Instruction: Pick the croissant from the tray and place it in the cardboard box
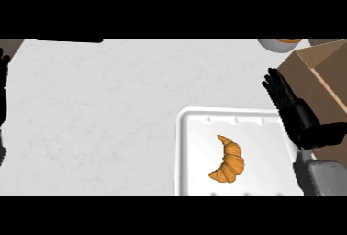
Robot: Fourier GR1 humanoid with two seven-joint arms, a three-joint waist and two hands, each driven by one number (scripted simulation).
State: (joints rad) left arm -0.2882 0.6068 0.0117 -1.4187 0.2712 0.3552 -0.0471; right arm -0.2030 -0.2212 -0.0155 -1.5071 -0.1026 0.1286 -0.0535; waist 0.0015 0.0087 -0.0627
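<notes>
A golden-brown croissant [228, 159] lies curved in the middle of a white tray [192, 151] at the lower right of the counter. My right hand [293, 110] hovers over the tray's right edge, to the right of the croissant and apart from it, fingers straight and pointing away from me, holding nothing. The cardboard box [324, 69] stands at the right edge, just beyond that hand, its flaps open. My left hand [3, 98] shows only as a dark sliver at the far left edge.
A white bowl [279, 44] with something orange in it sits at the top right, behind the box. The pale grey counter [95, 114] stretches left of the tray.
</notes>
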